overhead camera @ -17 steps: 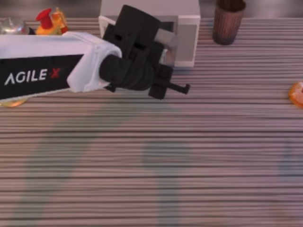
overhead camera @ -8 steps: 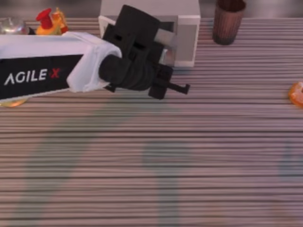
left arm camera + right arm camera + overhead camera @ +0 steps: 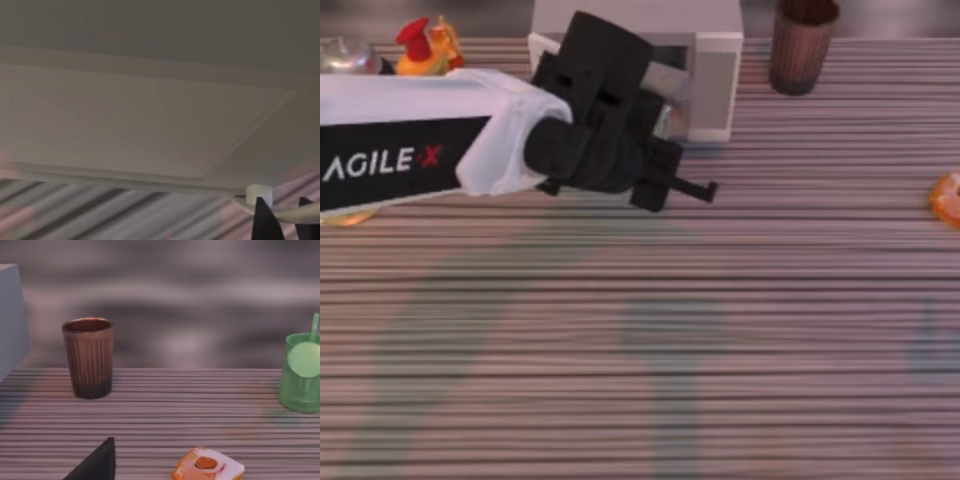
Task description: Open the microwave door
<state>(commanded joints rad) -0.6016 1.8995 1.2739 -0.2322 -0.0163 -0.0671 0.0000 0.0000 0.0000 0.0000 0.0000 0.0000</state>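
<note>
Left gripper (image 3: 281, 220): jaws pinch what looks like the thin pale door handle (image 3: 300, 214). Flat light-grey windowed microwave door (image 3: 665, 75) stands slightly ajar from the boxy light-grey microwave (image 3: 715, 40) at the counter's (image 3: 720, 330) far edge, top view. Opening begun; most of the swing remains. Right gripper out of top view; jaw state can't be told. Brown ribbed cup (image 3: 88, 357) nearby.

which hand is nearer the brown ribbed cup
Cannot say for sure. The left hand is at the light-grey microwave door, across the microwave from the brown ribbed cup. The right hand is out of the top view.
</note>
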